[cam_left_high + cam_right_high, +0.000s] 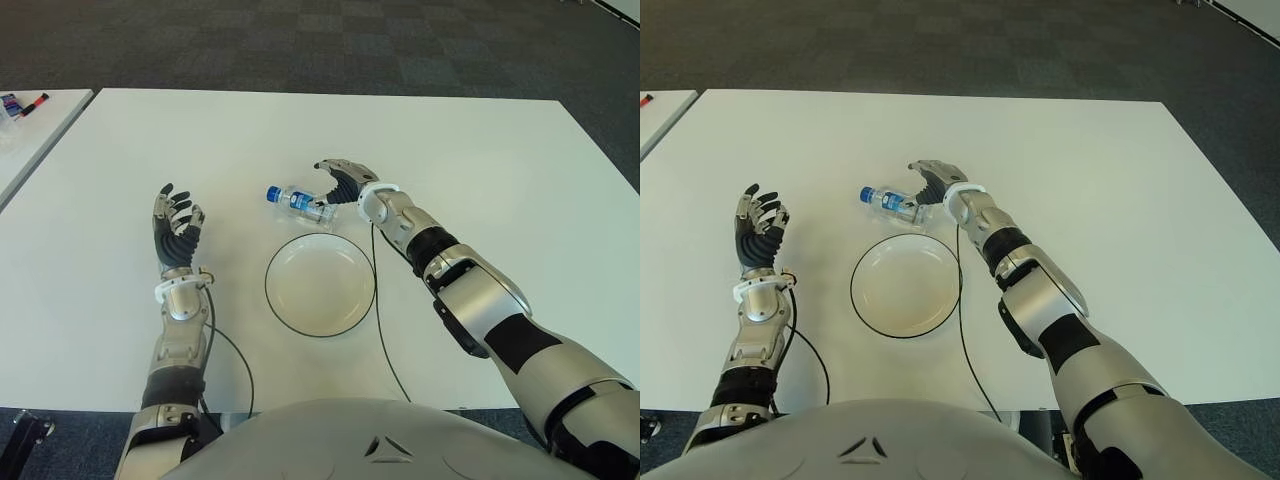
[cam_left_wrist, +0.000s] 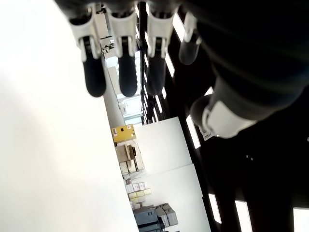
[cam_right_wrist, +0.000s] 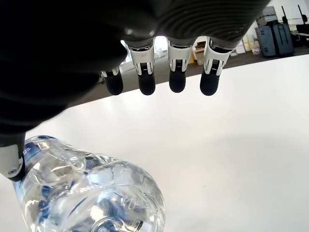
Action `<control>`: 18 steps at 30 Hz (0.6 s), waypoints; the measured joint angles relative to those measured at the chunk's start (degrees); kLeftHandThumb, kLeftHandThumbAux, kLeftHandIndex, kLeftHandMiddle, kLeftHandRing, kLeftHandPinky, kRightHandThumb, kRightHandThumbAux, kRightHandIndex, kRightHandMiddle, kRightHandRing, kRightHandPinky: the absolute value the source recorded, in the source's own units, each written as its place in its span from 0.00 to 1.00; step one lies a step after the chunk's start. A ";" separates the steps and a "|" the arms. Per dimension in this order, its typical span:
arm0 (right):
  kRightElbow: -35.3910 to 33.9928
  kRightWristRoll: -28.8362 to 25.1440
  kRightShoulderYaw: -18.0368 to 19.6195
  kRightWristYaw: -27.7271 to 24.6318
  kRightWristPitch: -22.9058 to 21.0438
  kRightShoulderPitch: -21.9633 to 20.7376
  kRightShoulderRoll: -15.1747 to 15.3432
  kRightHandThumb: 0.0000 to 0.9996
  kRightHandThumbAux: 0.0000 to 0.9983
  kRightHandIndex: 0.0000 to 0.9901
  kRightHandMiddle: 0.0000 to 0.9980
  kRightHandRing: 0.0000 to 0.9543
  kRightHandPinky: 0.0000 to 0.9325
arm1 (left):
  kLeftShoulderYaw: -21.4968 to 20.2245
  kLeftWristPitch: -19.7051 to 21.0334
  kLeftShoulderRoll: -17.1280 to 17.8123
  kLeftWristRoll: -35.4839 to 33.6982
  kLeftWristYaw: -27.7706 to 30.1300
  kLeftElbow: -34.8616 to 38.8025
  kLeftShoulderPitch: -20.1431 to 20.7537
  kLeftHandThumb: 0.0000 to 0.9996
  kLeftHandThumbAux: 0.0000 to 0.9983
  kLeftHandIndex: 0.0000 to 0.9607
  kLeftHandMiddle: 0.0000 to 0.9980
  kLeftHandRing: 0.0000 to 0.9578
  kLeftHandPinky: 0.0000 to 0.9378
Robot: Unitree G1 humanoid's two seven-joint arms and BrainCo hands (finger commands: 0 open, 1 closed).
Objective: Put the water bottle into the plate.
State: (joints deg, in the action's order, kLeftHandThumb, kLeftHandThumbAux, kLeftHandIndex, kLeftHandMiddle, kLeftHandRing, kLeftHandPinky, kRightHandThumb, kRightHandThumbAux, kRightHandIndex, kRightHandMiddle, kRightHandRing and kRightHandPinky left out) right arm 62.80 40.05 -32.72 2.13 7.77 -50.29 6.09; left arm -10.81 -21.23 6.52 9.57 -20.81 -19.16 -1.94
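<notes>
the water bottle (image 1: 300, 202) is seen lying on its side on the white counter (image 1: 500, 180), blue cap pointed to the robot's left, just beyond the far rim of the plate (image 1: 320, 285) and apart from it, not in it. the right hand (image 1: 345, 180) is placed over the bottle's base end, arm reached across past the plate's right side, presumably so the bottle can be picked up from above and carried the short way back into the plate. in the right wrist view the fingers (image 3: 177, 79) are shown extended and hanging over the counter beyond the bottle (image 3: 87, 191), uncurled, with only the thumb side looking to be close against the bottle near its label; so the hand is judged released, nothing gripped yet, a grasp only being set up. the plate is empty and sits centred in front of the robot, so the drop spot is near. a lying bottle is round and could roll off if nudged by the fingers before they are closed. the left hand (image 1: 176, 228) is held idle, to the left of the plate and well apart from it, palm facing inward, fingers (image 2: 94, 77) spread loosely and holding nothing. a black cable (image 1: 385, 350) is seen running over the counter along the plate's right side.
</notes>
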 measured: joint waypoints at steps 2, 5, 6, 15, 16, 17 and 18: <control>-0.01 0.00 0.00 -0.01 0.00 0.00 -0.02 0.12 0.42 0.00 0.00 0.00 0.05 | 0.07 -0.24 0.00 0.07 -0.11 -0.17 0.39 0.57 0.63 0.13 0.26 0.29 0.35; -0.01 -0.01 0.01 -0.03 -0.02 0.00 -0.01 0.12 0.41 0.00 0.00 0.00 0.05 | 0.25 -0.57 0.01 0.17 -0.16 -0.31 0.76 0.56 0.63 0.13 0.26 0.29 0.35; -0.01 -0.01 0.02 -0.03 -0.04 0.00 -0.01 0.12 0.41 0.00 0.00 0.00 0.05 | 0.33 -0.71 0.01 0.27 -0.16 -0.37 0.80 0.56 0.63 0.14 0.26 0.29 0.35; -0.01 -0.04 0.09 -0.03 -0.18 0.00 0.03 0.12 0.41 0.00 0.00 0.00 0.06 | 0.63 -0.96 0.00 0.76 -0.17 -0.83 0.81 0.56 0.64 0.14 0.26 0.29 0.35; -0.01 -0.04 0.09 -0.03 -0.19 0.00 0.04 0.12 0.41 0.00 0.00 0.00 0.06 | 0.64 -0.96 0.00 0.85 -0.17 -0.83 0.81 0.56 0.64 0.14 0.25 0.29 0.34; -0.01 -0.04 0.10 -0.03 -0.20 0.00 0.04 0.12 0.41 0.00 0.00 0.00 0.07 | 0.66 -0.94 0.00 0.97 -0.17 -0.82 0.80 0.56 0.64 0.14 0.25 0.28 0.34; -0.01 -0.04 0.10 -0.03 -0.22 0.00 0.03 0.12 0.41 0.00 0.00 0.00 0.07 | 0.67 -0.92 0.00 1.08 -0.17 -0.82 0.80 0.55 0.65 0.13 0.25 0.28 0.33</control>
State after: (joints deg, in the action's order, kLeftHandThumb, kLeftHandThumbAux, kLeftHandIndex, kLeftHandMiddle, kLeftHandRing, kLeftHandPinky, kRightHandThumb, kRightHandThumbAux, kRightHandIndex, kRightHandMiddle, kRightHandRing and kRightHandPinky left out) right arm 62.80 40.00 -32.62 2.10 7.55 -50.29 6.13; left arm -10.14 -22.15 6.52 10.66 -20.98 -19.97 -1.14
